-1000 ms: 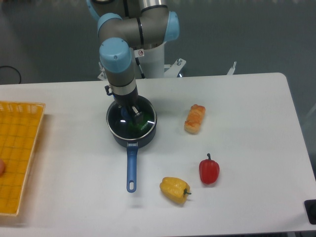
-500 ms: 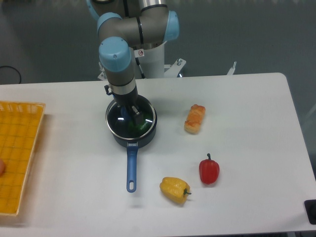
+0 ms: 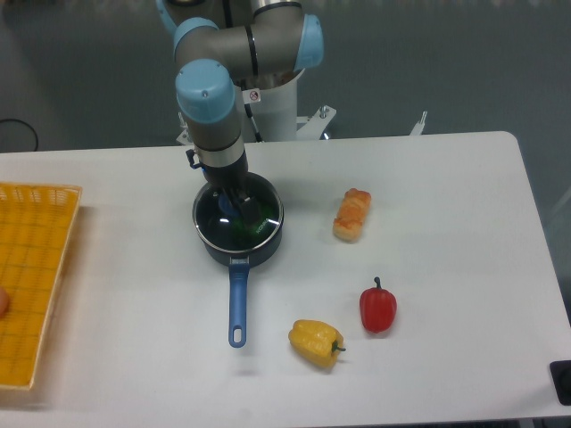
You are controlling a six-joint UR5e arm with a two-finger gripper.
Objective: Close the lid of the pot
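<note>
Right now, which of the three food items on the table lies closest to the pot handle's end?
The yellow pepper. It lies just right of the looped end of the pot handle, while the red pepper and the pastry sit farther right.

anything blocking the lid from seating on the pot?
Nothing visible. The lid already lies over the pot, with the hand right at its knob. Something green shows through the glass inside, below the rim as far as I can tell.

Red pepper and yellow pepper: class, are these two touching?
Apart. The fixed camera shows bare white table between the red pepper and the yellow pepper.
</note>
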